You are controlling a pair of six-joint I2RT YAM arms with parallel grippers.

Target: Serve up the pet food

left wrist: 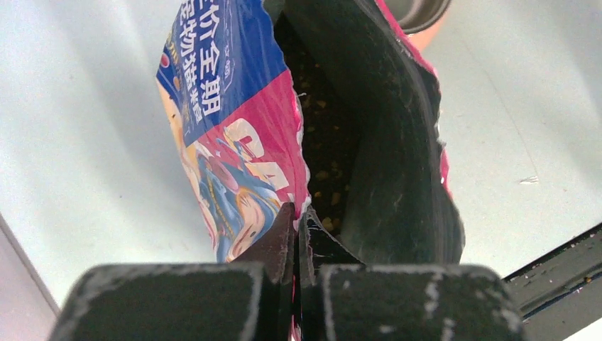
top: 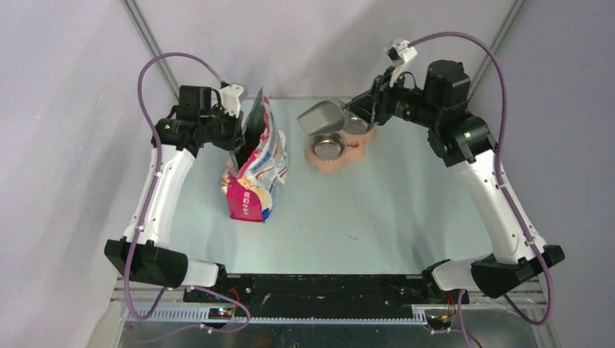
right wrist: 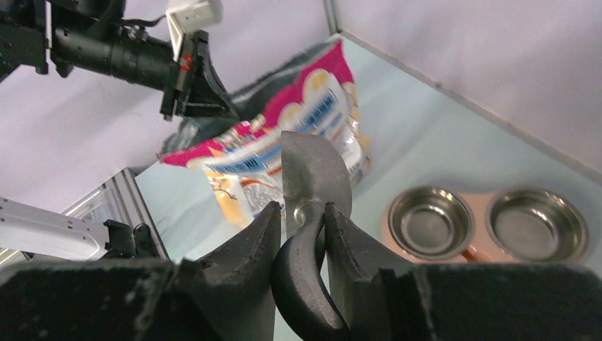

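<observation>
A pink-white-blue printed bag (top: 254, 170) stands on the table left of centre with its top open. My left gripper (left wrist: 298, 213) is shut on the bag's rim (left wrist: 304, 186). Inside the dark lining, brown pet food (left wrist: 328, 177) shows in the left wrist view. My right gripper (right wrist: 302, 213) is shut on the handle (right wrist: 304, 284) of a grey metal scoop (top: 321, 117). The scoop hangs above the pink double feeder (top: 335, 152), whose two steel bowls (right wrist: 424, 220) look bare of kibble.
The feeder stands at the table's back, right of the bag. A black rail (top: 319, 283) runs along the near edge between the arm bases. Grey walls close the back and both sides.
</observation>
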